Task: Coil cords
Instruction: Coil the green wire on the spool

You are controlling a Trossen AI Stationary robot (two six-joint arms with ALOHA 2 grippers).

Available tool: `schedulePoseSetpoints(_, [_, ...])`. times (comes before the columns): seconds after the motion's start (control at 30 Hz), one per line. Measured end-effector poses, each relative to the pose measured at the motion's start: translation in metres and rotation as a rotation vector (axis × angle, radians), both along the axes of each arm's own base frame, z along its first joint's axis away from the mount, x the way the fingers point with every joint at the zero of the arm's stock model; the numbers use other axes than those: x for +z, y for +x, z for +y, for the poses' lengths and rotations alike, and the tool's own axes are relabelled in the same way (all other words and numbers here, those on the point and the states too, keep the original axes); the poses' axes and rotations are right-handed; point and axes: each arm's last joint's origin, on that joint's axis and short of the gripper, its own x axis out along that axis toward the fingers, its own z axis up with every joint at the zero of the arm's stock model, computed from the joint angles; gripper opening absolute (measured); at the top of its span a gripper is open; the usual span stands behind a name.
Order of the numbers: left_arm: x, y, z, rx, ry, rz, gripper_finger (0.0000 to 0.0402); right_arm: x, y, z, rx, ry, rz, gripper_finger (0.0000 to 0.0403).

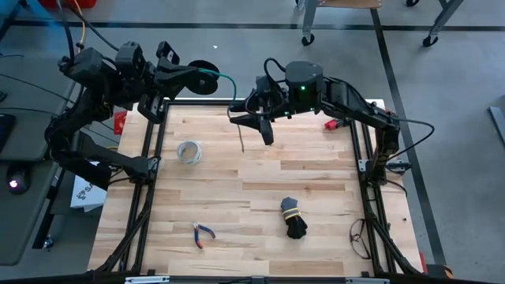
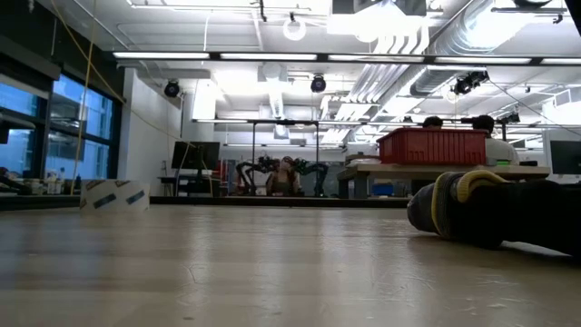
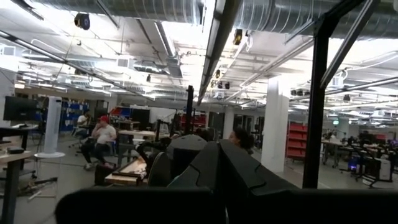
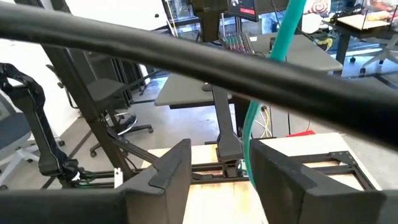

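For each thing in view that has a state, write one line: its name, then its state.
Green cord: partly coiled, with the coil at the left tool and the tail stretched to the right tool.
Left tool: raised, at the coil.
Right tool: open, with the cord running between its fingers.
Black bundle: tied with yellow, lying down.
Pale ring: lying flat.
Pliers: lying flat.

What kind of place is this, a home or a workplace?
Most likely a robotics lab or workshop. Exposed ducts run under the ceiling, other robot arms stand on a far bench beside a red bin, and people sit at work desks.
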Motion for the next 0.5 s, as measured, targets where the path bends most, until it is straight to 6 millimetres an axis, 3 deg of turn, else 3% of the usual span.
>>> schedulePoseSetpoints(0.13, [0.0,0.0,0.0,0.0,0.0,0.0,0.0,0.0013,0.0002,0.0,-0.001,0.003,-0.013,0.0131])
schedulePoseSetpoints(0.5, [0.0,0.0,0.0,0.0,0.001,0.0,0.0,0.0027,0.0005,-0.0004,-0.004,-0.019,-0.031,0.0129])
